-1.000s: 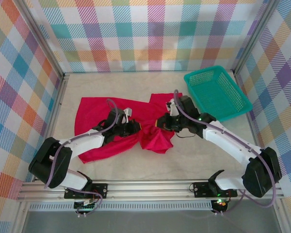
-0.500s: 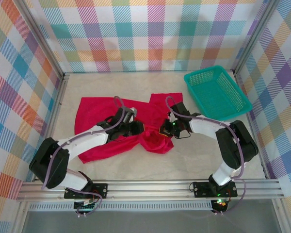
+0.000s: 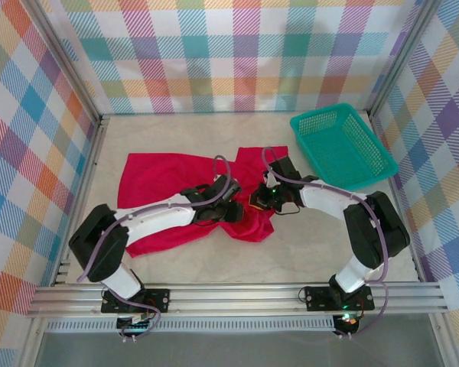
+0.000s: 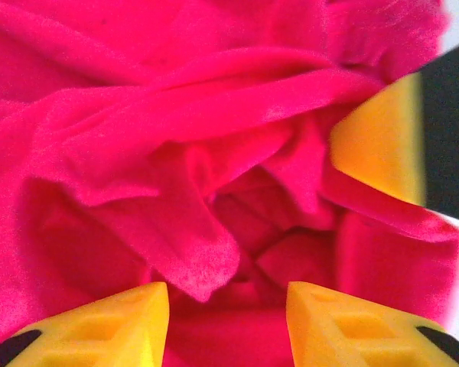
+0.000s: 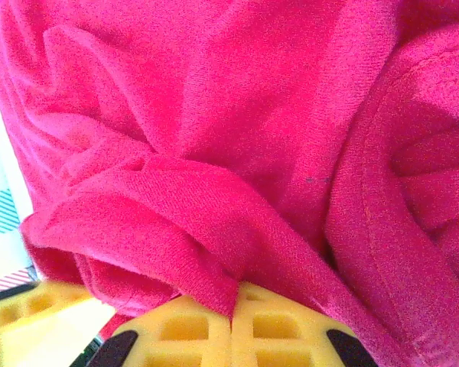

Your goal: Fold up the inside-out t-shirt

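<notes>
1. Two grippers are brought together over one bunched knot of the inside-out t-shirt [image 3: 157, 180]. The shirt is spread from near the left edge of the table [image 3: 214, 264] to its middle, well clear of the near edge.
2. The right gripper [image 5: 231, 310] is seen clamped on a ridge of red cloth. Its yellow pads are pressed together and the fold runs out from between them.
3. The left gripper [image 4: 223, 306] is held at a moderate spread with nothing pinched. Crumpled folds lie in the gap and just beyond its tips.
4. The step in hand is judged to be a second grasp on the bunch, so that the cloth can be drawn apart and laid flat. Folding proper is judged not yet begun, as the middle of the shirt is heaped, not smooth.
5. A single raised ridge or hem should be chosen, not the whole heap, and the left fingers should be lowered until that ridge sits fully between the pads before they are closed.
6. The grasp is best taken a little apart from the right gripper's pinch, so that tension can be made between the two holds. The two tools are nearly touching in the top view, so a knock should be guarded against.
7. The teal mesh basket [image 3: 340, 145] is set at the far right corner, apart from the shirt, and any sideways pull should be steered clear of it.
</notes>
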